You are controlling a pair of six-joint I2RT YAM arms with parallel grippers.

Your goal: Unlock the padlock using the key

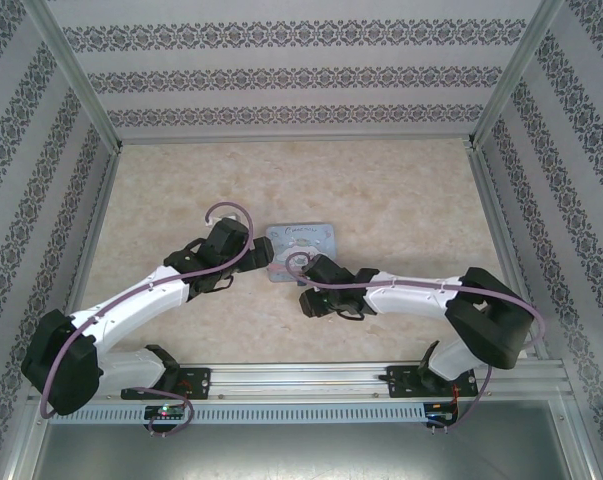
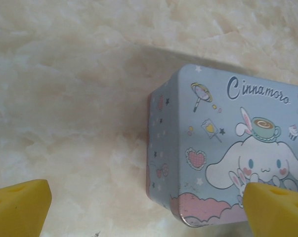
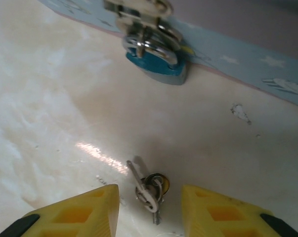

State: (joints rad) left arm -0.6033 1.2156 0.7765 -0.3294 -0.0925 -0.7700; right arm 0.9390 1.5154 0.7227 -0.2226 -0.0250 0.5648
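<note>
Padlock (image 3: 156, 61) – small teal body, silvery shackle – hangs from the metal clasp (image 3: 139, 17) on the side of a pale-blue tin (image 3: 237, 59), at the top of the right wrist view, just above the worktop (image 1: 381, 190) or on it; I cannot tell which. The worktop is glossy, cream and marbled. It lies inside a booth of walls (image 1: 281, 80) papered in dark floral bands, with bare metal posts (image 1: 76, 75) at the corners and a metal rail (image 1: 311, 378) along the bottom of the overhead frame.

From above, the tin is a small rectangle near the middle of the frame, and both arms (image 1: 411, 295) bend inward to it, one from the lower left, one from the lower right. The left wrist view gives its lid print across the right half of the frame: a white long-eared cartoon figure and the word "Cinnamoro". The right wrist view gives the key (image 3: 149, 190): thin, silvery, on a tiny ring, lying flat at bottom centre, well below the padlock.

The right hand (image 3: 149, 205) is low over the worktop, its yellow fingers (image 3: 74, 215) apart on either side of the key, neither touching it. The left hand (image 2: 146, 202) is spread wide and holds nothing, one finger over bare worktop at lower left, the other over the tin's near corner at lower right.
</note>
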